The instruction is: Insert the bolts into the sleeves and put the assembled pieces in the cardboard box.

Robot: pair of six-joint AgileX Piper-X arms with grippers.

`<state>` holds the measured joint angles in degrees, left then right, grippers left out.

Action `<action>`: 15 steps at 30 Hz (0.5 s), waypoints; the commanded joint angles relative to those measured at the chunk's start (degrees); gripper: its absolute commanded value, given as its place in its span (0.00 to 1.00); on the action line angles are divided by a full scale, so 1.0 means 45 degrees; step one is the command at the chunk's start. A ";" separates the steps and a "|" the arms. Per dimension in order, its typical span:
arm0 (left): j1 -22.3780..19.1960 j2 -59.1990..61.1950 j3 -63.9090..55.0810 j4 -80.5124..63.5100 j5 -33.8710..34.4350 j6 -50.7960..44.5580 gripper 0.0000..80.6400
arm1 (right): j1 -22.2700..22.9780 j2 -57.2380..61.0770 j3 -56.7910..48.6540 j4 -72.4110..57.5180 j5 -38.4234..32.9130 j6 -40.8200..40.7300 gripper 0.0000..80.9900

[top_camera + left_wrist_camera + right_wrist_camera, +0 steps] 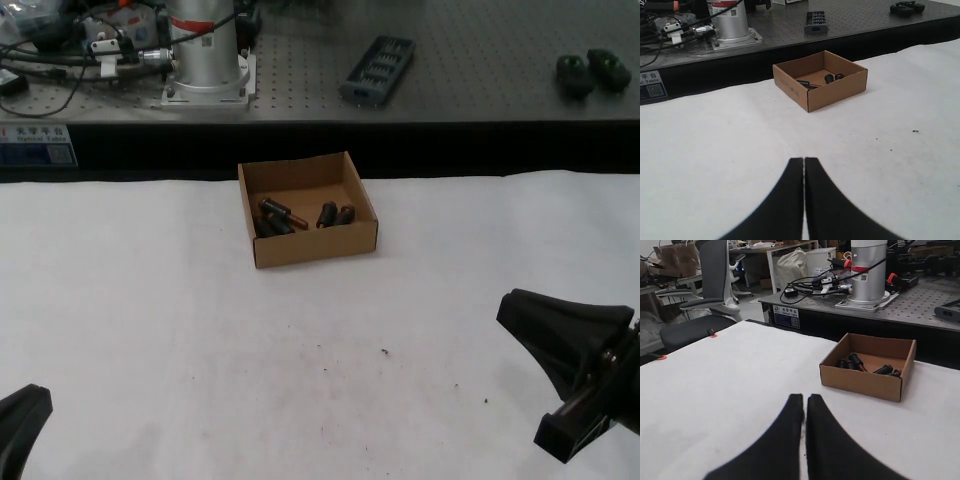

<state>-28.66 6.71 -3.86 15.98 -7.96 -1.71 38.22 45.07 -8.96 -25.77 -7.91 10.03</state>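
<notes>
A small cardboard box [308, 248] stands on the white cloth near the back middle, also seen as the cardboard box [835, 92] and the cardboard box [860, 382]. Inside lie several dark assembled pieces [300, 216], pieces [825, 80], pieces [867, 366], bolts set in sleeves. My left gripper [804, 161] is shut with nothing between its fingers, low at the front left, far short of the box. My right gripper [804, 397] is also shut and holds nothing, at the front right, its arm [575, 365] dark at the picture's edge.
Behind the cloth runs a black perforated bench with a silver cylinder base [205, 55], cables, a dark ribbed block [378, 68] and two dark parts [592, 72]. An office chair [705, 300] stands off the cloth's side. A few dark specks [385, 351] dot the cloth.
</notes>
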 commanded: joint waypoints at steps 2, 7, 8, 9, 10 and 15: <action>0.0001 -0.0106 -0.0040 -0.0058 -0.0080 -0.0411 0.01 | 0.0025 -0.0086 0.0060 -0.0630 0.0770 0.0716 0.05; 0.0001 -0.0106 0.0009 -0.0058 -0.0080 -0.0582 0.01 | 0.0025 -0.0086 0.0055 -0.0626 0.0772 0.0716 0.05; 0.0001 -0.0106 0.0009 -0.0058 -0.0080 -0.0582 0.01 | 0.0025 -0.0086 0.0055 -0.0626 0.0772 0.0716 0.05; 0.0001 -0.0106 0.0009 -0.0058 -0.0080 -0.0582 0.01 | 0.0025 -0.0086 0.0055 -0.0626 0.0772 0.0716 0.05; 0.0001 -0.0106 0.0009 -0.0058 -0.0080 -0.0582 0.01 | 0.0025 -0.0086 0.0055 -0.0626 0.0772 0.0716 0.05; 0.0001 -0.0106 0.0009 -0.0058 -0.0080 -0.0582 0.01 | 0.0025 -0.0086 0.0055 -0.0626 0.0772 0.0716 0.05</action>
<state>-28.66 6.71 -3.86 15.98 -7.96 -3.06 38.22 45.07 -8.66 -26.00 -7.46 10.68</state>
